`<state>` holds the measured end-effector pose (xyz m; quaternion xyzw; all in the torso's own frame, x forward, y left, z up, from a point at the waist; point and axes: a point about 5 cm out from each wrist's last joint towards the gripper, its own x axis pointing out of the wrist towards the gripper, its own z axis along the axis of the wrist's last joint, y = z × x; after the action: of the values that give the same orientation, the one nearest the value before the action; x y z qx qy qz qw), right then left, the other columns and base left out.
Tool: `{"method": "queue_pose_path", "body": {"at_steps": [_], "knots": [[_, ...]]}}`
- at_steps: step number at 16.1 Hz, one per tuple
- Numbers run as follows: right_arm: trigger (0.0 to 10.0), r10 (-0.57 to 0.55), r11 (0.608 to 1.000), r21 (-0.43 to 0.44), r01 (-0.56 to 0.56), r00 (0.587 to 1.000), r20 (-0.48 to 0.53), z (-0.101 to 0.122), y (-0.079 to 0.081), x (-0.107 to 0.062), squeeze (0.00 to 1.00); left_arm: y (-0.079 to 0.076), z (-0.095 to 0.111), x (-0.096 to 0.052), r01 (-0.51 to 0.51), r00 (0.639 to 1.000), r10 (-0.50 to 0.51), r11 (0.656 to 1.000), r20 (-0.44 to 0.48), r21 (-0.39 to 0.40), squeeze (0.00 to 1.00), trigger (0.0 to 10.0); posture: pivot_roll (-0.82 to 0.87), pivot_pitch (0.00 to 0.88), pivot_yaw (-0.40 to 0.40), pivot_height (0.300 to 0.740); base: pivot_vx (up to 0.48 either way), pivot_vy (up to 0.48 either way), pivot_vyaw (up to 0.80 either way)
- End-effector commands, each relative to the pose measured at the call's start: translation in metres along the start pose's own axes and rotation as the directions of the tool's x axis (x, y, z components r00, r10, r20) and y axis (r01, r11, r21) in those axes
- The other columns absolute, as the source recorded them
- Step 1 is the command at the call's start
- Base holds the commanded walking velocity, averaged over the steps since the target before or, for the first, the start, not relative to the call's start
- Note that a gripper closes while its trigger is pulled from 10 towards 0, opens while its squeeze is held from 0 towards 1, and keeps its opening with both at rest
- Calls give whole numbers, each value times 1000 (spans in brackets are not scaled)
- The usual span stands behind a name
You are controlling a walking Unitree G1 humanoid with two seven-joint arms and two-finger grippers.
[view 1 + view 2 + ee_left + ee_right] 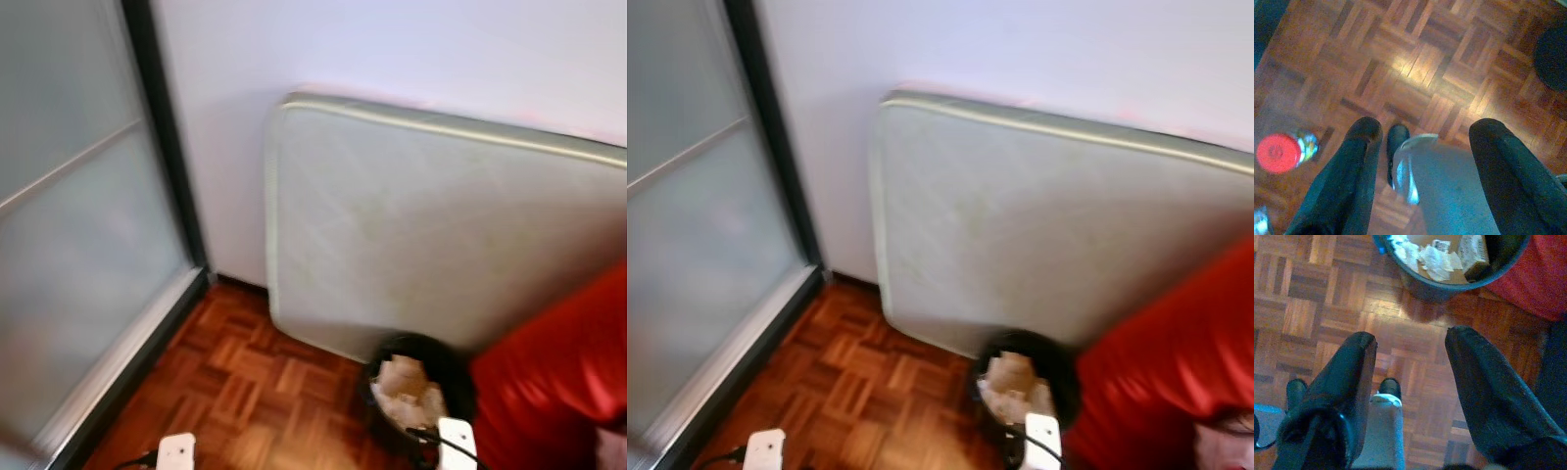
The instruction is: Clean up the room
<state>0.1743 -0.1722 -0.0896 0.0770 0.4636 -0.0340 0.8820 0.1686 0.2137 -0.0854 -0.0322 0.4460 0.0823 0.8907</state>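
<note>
Both claws empty, bin ahead, a stray bottle on the parquet.

Head views: a round black waste bin (pixel 423 377), stuffed with crumpled paper, stands on the wooden parquet floor (pixel 245 392) against a pale upright mattress (pixel 431 235), beside red fabric (pixel 563 362). Left wrist view: the left claw (pixel 1422 161) hangs open over the floor, holding nothing; off to one side stands what looks like a small clear bottle with a red cap (pixel 1283 152), blurred. It is probably light and slippery, best pinched across its body below the cap. Right wrist view: the right claw (pixel 1410 382) is spread wide and empty, near the bin.
</note>
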Motion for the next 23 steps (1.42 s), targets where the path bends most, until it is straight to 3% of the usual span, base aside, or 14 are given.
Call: {"method": "queue_pose_path", "body": {"at_steps": [1,8,23], "knots": [[10000,44,983,178,-44,999,1,9,-35,-5,0,-17,14,2,98,993,-109,972,43,214,0,10000,142,0,-17,740,0,0,-769],[10000,30,977,212,-30,1000,5,7,-29,-3,0,-12,23,4,92,992,-110,962,55,257,0,10000,142,0,12,740,0,0,-769],[10000,23,982,187,-24,1000,7,10,-25,-2,0,-12,26,4,99,992,-117,953,49,285,0,10000,112,0,17,740,0,0,-769]]}}
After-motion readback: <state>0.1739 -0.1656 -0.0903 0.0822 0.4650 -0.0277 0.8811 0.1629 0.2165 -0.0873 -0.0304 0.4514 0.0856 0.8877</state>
